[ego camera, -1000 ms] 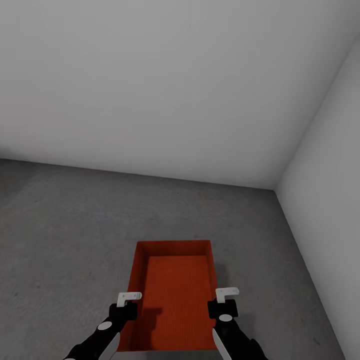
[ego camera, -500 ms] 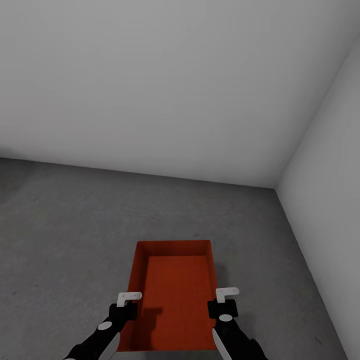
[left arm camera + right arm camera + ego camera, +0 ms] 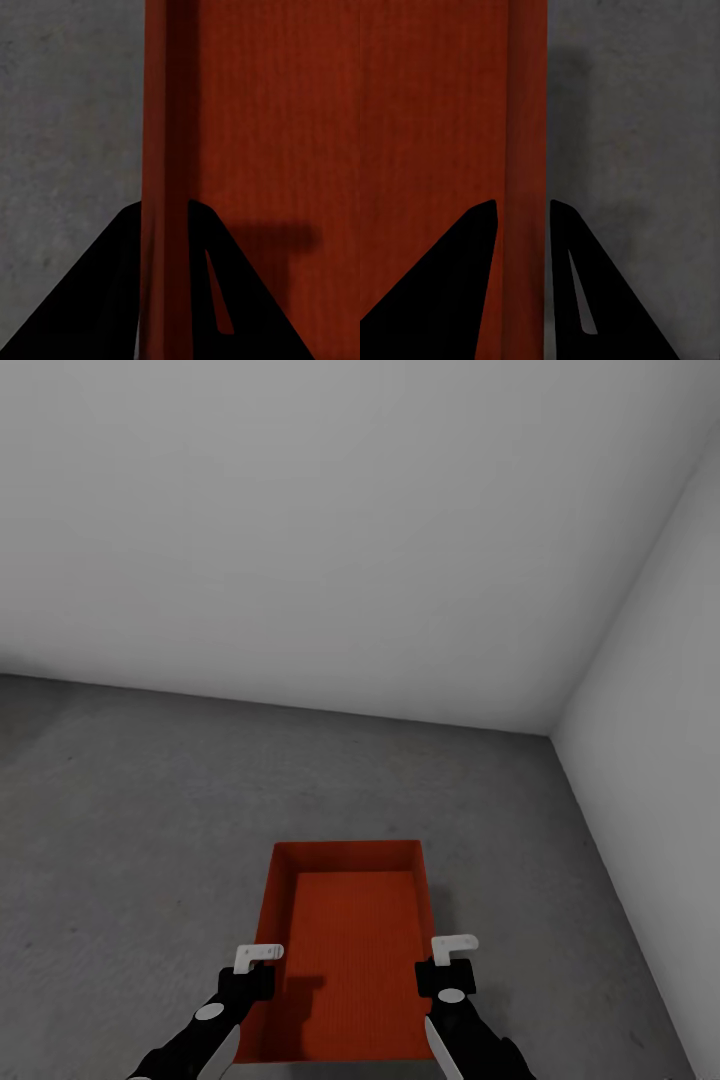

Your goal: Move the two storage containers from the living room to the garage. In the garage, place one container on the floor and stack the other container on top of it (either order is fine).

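Observation:
One orange-red storage container [image 3: 350,950], lidless with a ribbed bottom, sits low over the grey concrete floor [image 3: 130,810] right in front of me; I cannot tell whether it rests on it. My left gripper [image 3: 258,960] grips the container's left long wall. The left wrist view shows that wall [image 3: 166,150] between the two dark fingers of the left gripper [image 3: 165,206]. My right gripper [image 3: 448,952] holds the opposite wall. In the right wrist view that wall [image 3: 526,112] runs between the fingers of the right gripper [image 3: 523,202].
I face a corner of the garage. A plain white back wall [image 3: 300,530] meets a white side wall [image 3: 660,710] at the right. Bare concrete stretches ahead and to the left of the container.

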Available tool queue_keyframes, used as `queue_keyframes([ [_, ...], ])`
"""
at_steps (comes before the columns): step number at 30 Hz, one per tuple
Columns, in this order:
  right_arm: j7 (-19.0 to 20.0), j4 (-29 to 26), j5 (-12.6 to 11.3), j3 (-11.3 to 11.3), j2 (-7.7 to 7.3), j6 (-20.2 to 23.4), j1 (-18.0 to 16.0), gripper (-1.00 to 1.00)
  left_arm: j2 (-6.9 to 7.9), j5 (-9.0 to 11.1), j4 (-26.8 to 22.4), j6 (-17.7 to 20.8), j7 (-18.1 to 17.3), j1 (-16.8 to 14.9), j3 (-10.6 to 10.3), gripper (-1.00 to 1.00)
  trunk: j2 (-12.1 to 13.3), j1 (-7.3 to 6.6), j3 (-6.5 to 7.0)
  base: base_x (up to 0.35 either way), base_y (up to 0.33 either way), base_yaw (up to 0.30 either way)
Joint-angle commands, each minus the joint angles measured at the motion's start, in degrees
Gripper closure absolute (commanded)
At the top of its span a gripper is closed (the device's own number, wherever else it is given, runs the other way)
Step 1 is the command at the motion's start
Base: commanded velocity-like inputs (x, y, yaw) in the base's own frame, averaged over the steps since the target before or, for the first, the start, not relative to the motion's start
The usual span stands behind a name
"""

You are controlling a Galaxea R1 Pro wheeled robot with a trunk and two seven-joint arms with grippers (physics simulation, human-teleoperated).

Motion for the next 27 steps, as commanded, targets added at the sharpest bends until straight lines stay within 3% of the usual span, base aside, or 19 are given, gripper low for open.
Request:
queue_keyframes([
  [1,-0.73,0.12,1.49,0.66,-1.03,0.59,0.01,1.0,0.1,0.12,-0.07,-0.24,0.79,-0.1,-0.46,1.0,-0.02,-0.01,-0.12,0.0,0.0,0.0],
  [11,-0.79,0.12,1.52,0.64,-1.03,0.59,0.01,1.0,0.1,0.12,-0.07,-0.24,0.79,-0.1,-0.46,1.0,-0.02,-0.01,-0.91,0.0,0.0,0.0],
  [27,-0.73,0.12,1.51,0.64,-1.03,0.59,0.01,1.0,0.1,0.09,-0.07,-0.23,0.79,-0.1,-0.47,1.0,-6.44,3.51,-3.9,0.0,0.0,0.0],
])
